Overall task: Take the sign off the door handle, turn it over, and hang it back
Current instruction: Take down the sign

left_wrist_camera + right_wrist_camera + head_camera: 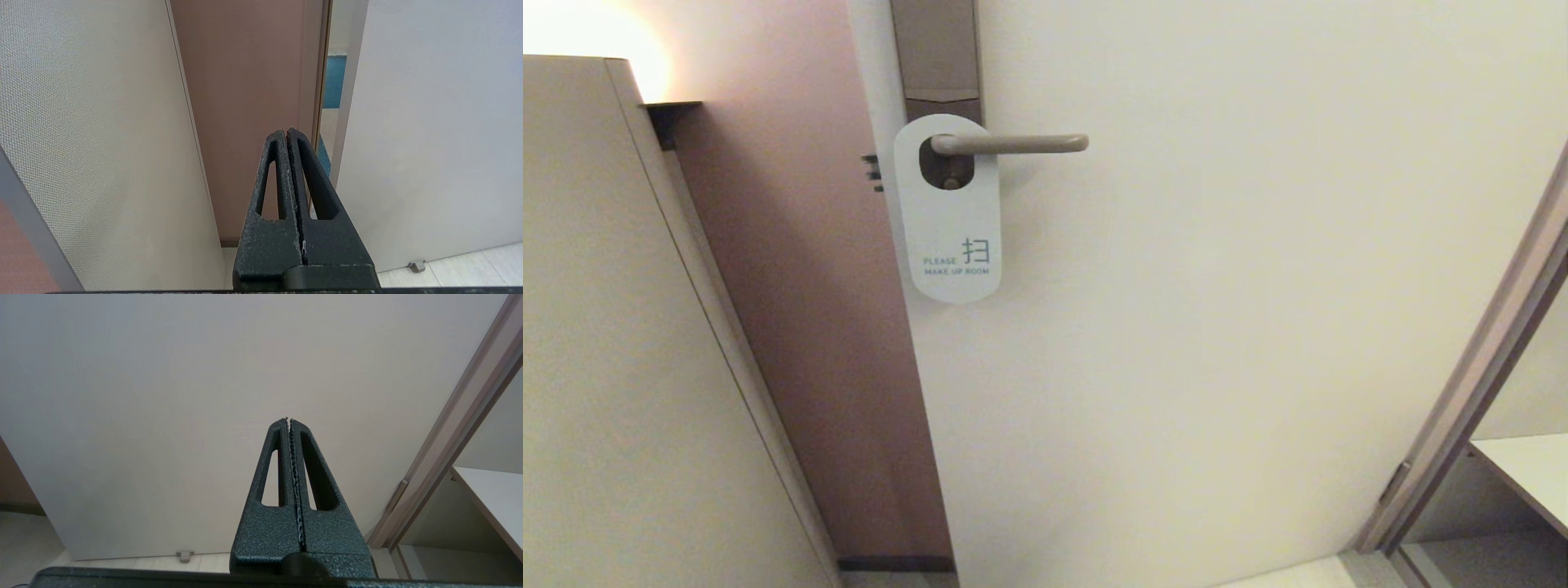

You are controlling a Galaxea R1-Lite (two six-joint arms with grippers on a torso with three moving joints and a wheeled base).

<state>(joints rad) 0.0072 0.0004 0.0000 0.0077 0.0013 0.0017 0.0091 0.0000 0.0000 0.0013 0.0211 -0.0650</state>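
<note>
Head camera faces door (1217, 327) close, looking slightly down. Wrist cameras sit low behind black fingers, aimed at door's lower part; all share door.

White door (1217, 327), brown wall (800, 327), shelf (1527, 474).

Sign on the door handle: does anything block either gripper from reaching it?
Nothing visible does. The sign hangs white face out on the door handle with bare door around it. The left gripper and right gripper are shut, low, facing the door.
</note>
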